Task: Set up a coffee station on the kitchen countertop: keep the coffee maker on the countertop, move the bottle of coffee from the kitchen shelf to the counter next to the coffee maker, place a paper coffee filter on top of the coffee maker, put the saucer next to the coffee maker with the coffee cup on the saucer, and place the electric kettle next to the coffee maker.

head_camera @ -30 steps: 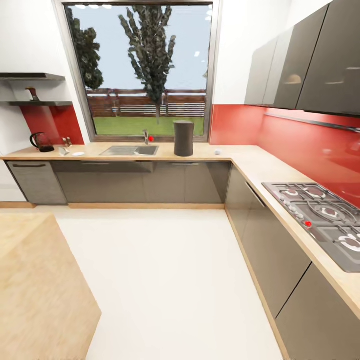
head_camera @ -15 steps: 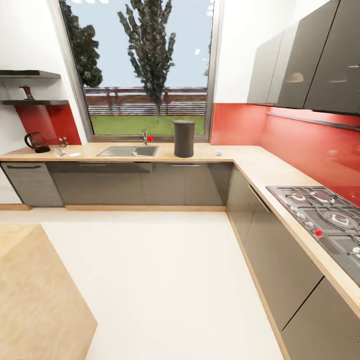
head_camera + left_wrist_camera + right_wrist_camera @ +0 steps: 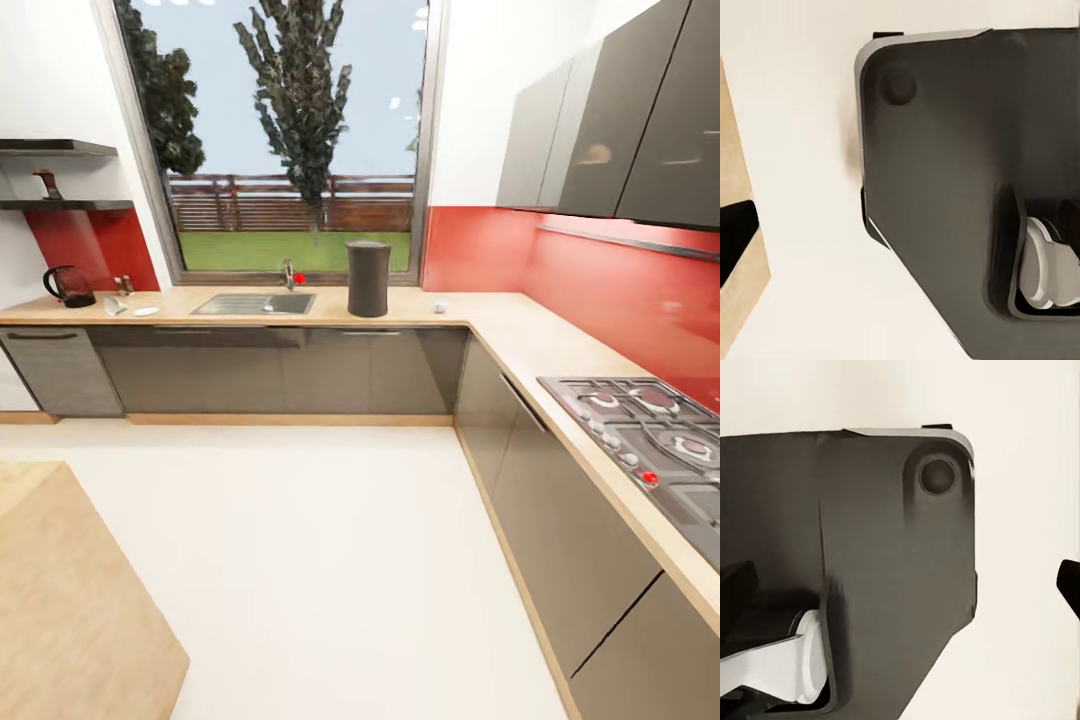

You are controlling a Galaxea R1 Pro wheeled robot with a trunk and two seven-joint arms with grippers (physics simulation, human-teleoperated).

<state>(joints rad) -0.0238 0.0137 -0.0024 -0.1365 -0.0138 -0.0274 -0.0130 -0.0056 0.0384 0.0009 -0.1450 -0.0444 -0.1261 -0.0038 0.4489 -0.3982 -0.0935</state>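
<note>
Wooden countertop [image 3: 300,318] view shifted; electric kettle [image 3: 68,286] stays put; tool state on both arms: cannot tell.

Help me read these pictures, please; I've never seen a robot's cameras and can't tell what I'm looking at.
This is a simulated wheeled robot with two arms, crossing a kitchen. The big picture comes from its head camera. On the far counter stand a dark coffee maker, a sink, and at the left end a kettle beside a saucer. A bottle sits on the wall shelf, and a stove is on the right. The two small pictures come from cameras near each hand; they show the robot's dark base above the pale floor. Nothing appears to be held.
</note>
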